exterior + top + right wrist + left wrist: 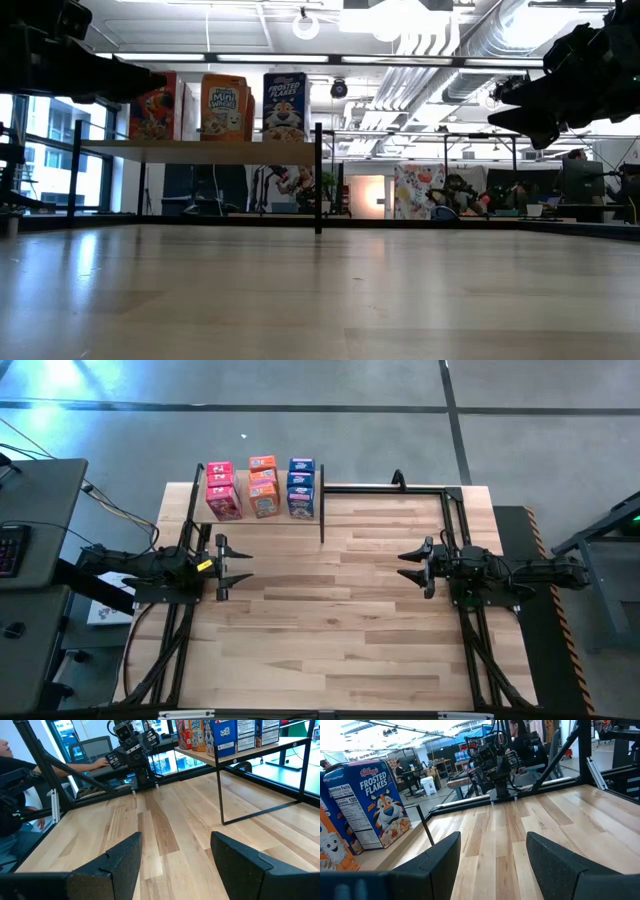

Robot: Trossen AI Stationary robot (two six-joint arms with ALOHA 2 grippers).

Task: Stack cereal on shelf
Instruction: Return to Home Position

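Note:
The cereal boxes stand upright on the shelf (255, 518) at the table's far left, in rows by colour: pink-red (222, 490), orange (263, 487) and blue (301, 487). The low view shows them on the shelf board (200, 150), which stands on thin black posts. My left gripper (238, 567) hovers open over the table's left side, nearer than the shelf. My right gripper (408, 567) hovers open over the right side, facing it. The left wrist view shows the blue box (370, 802) and an orange box (332, 845). The right wrist view shows the shelf (250, 752) with its boxes.
Bare plank tabletop (330, 620) lies between and in front of the two grippers. A black frame rail (400, 488) runs along the far edge right of the shelf. A person (15, 785) sits beyond the table's left side, in the right wrist view.

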